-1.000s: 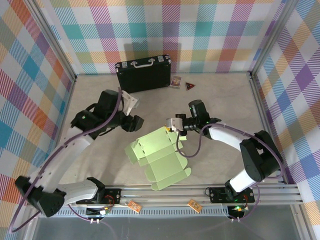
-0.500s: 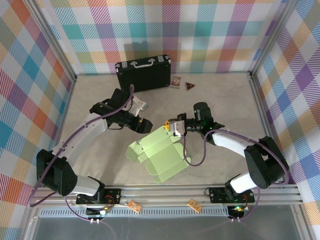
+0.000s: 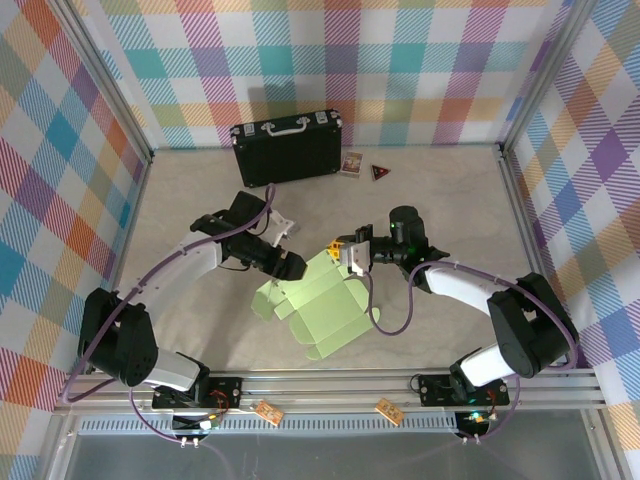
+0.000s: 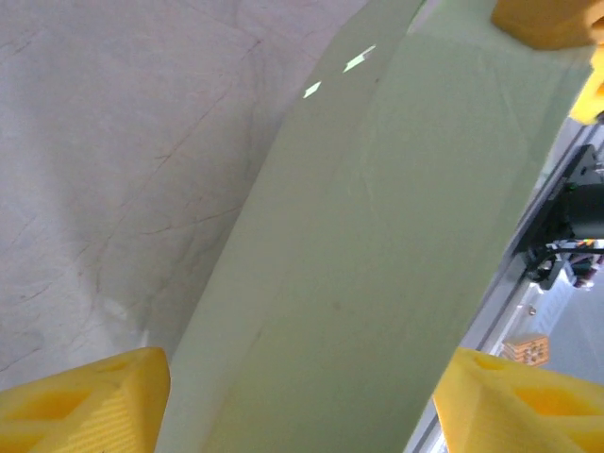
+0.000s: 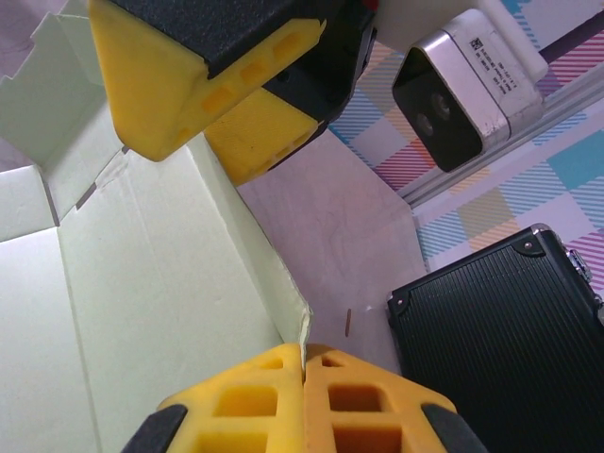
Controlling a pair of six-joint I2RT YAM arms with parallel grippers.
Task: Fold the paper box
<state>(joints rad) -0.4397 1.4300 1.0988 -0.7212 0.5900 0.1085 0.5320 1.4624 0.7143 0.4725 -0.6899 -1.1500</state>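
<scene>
The top external camera looks steeply down from above and behind the arm bases, far enough back to take in the whole tabletop (image 3: 450, 200). The left wrist camera sits very close to the paper box (image 4: 377, 264), facing the near rail (image 4: 505, 311). The right wrist camera, also close, looks across that card toward the left end effector (image 5: 226, 104) and black suitcase (image 5: 510, 321), both shared with the overhead view
</scene>
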